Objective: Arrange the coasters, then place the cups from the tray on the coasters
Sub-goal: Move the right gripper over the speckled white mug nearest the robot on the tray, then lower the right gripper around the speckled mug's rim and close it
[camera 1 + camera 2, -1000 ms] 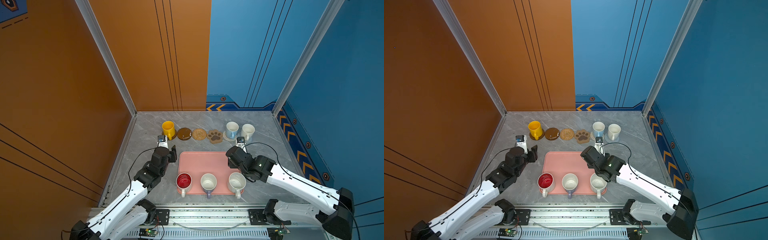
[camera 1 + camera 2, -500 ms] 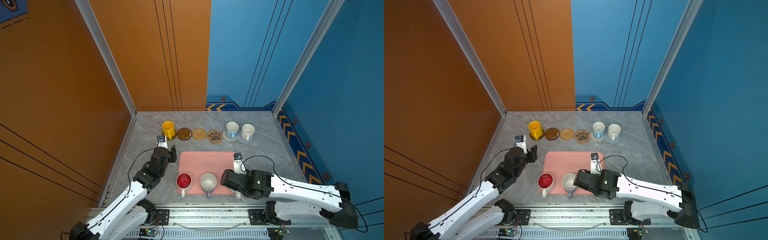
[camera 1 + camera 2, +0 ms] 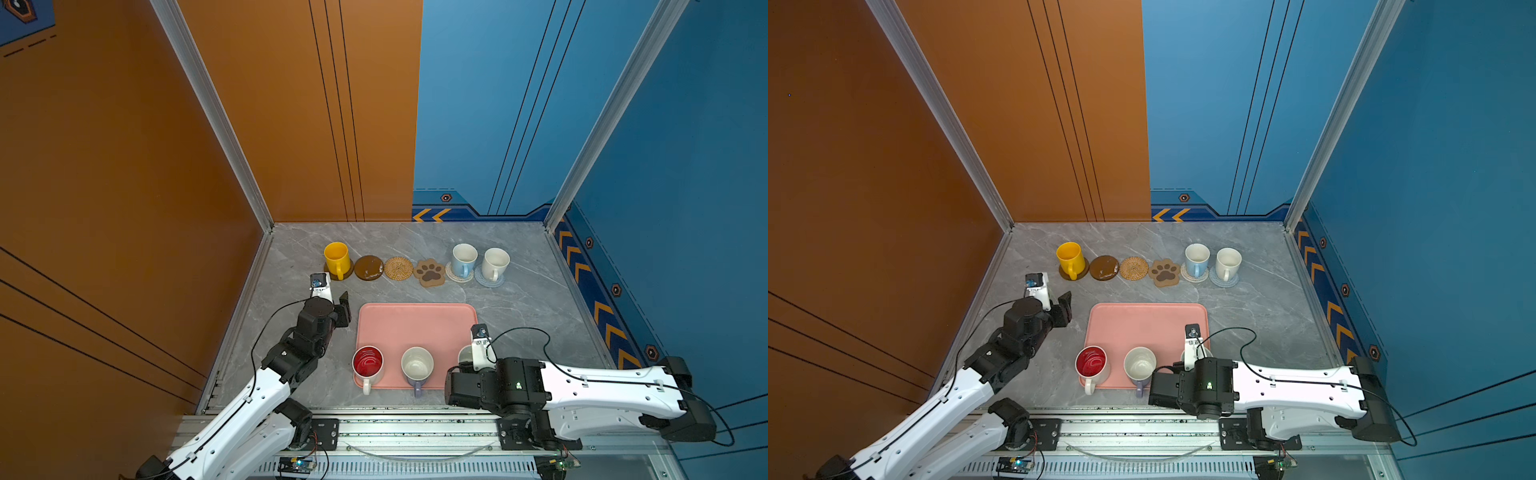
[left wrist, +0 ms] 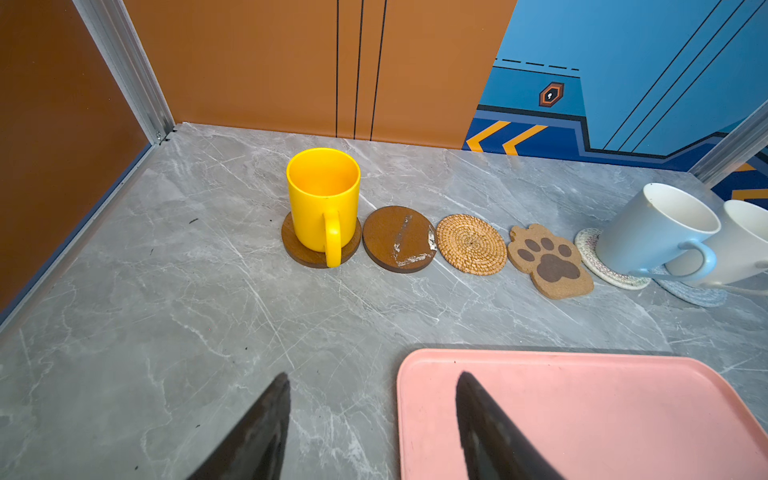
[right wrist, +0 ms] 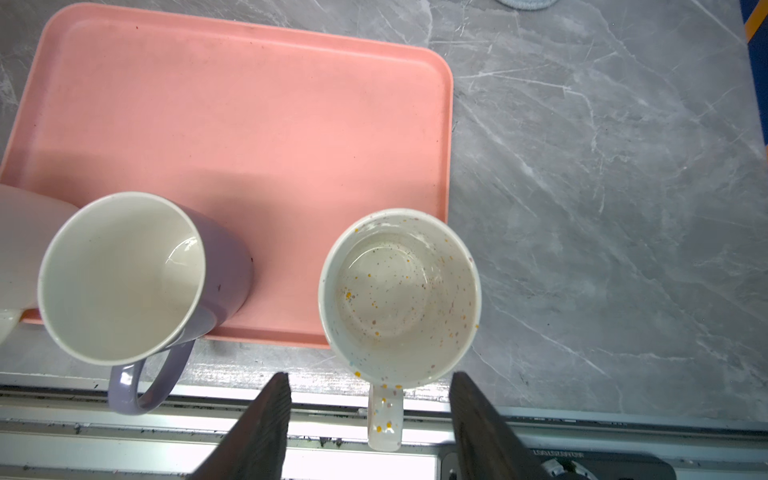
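A row of coasters lies at the back. The yellow cup [image 3: 336,255] stands on a dark brown disc, beside a bare brown disc [image 3: 368,268], a tan woven round [image 3: 398,268] and a paw coaster [image 3: 431,272]. The light blue cup [image 3: 463,257] and the plain white cup [image 3: 495,262] stand on woven coasters. On the tray [image 3: 415,324] are the red-inside cup [image 3: 368,361], the lavender cup [image 3: 417,365] and the speckled cup [image 5: 399,291]. My right gripper [image 5: 370,376] hangs open above the speckled cup's handle [image 5: 384,419]. My left gripper [image 4: 372,375] is open and empty over the marble left of the tray's far left corner.
A metal rail [image 3: 415,415] runs along the table's near edge, right behind the speckled cup's handle. Orange and blue walls close in the back and both sides. Bare marble lies between the tray and the coaster row.
My right arm has swung back from the coaster row to the tray's near right corner, over the speckled cup. The left arm has stayed put.
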Robot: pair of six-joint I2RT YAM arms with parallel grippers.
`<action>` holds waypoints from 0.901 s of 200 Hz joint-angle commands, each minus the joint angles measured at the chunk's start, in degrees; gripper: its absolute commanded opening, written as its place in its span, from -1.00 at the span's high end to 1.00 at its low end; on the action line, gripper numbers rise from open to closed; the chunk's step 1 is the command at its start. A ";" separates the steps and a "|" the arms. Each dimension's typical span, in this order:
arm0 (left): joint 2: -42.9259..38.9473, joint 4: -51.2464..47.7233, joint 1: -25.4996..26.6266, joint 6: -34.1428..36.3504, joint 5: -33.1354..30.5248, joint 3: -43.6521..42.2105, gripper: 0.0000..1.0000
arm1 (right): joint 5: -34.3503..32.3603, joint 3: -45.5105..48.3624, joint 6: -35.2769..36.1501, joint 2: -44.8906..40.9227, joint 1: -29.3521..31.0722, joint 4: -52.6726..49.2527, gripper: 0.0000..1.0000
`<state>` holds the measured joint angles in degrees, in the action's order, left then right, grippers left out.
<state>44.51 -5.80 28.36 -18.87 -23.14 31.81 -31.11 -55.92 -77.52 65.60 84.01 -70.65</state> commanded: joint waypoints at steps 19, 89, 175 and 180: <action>-1.26 -0.97 -0.77 -0.28 0.06 -0.93 -0.29 | 5.19 1.63 -4.13 -0.13 1.82 -3.23 -0.19; -1.42 -1.01 -0.88 -0.37 0.15 -1.12 -0.30 | 9.27 6.02 -5.62 -2.36 1.72 -1.33 -0.14; -2.01 -1.43 -1.09 -0.37 0.06 -1.31 -0.30 | 12.40 11.47 -3.64 -3.08 -2.71 6.90 -0.01; -2.13 -1.40 -1.09 -0.37 0.04 -1.25 -0.30 | 12.45 11.61 -3.40 -3.12 -3.02 7.29 0.00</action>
<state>43.27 -6.02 28.05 -18.90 -23.14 31.44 -19.00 -45.39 -81.45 63.24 82.24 -64.73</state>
